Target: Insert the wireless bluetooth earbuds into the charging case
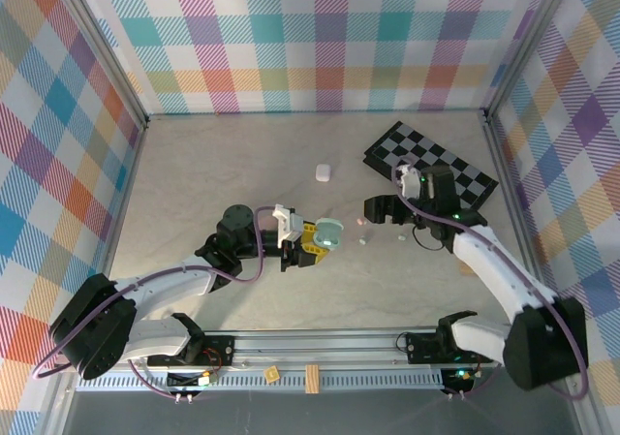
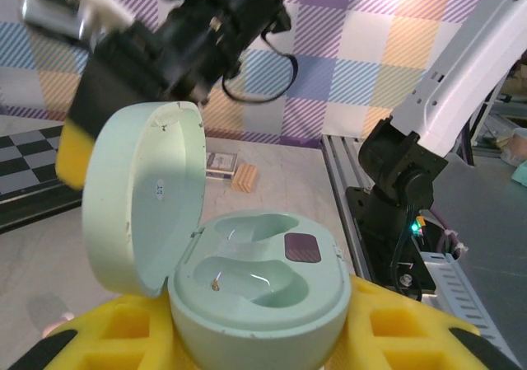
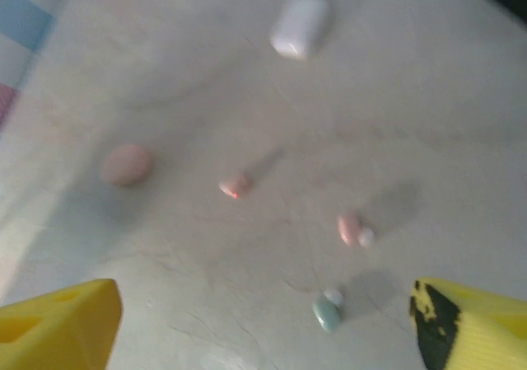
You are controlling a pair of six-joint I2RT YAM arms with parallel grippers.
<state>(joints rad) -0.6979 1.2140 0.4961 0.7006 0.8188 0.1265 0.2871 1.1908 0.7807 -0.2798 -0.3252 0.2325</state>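
My left gripper [image 1: 312,237] is shut on the mint green charging case [image 2: 263,283], with its yellow fingers [image 2: 403,329] on either side of the base. The lid [image 2: 144,197] stands open to the left and both sockets look empty. The case [image 1: 329,233] is held high above the table's middle. My right gripper [image 3: 268,329] is open and hovers over loose earbuds. A mint earbud [image 3: 328,311] lies between its fingertips, nearer the right one. Two pink earbuds [image 3: 352,228] [image 3: 235,185] lie farther on. In the top view the right gripper [image 1: 386,214] is just right of the case, with the mint earbud [image 1: 363,242] near it.
A closed white case [image 3: 299,25] [image 1: 323,172] lies farther back. A pink case [image 3: 125,164] sits to the left in the right wrist view. A black checkerboard [image 1: 436,164] lies at the back right. Metal frame rails and plaid walls enclose the table [image 1: 194,173].
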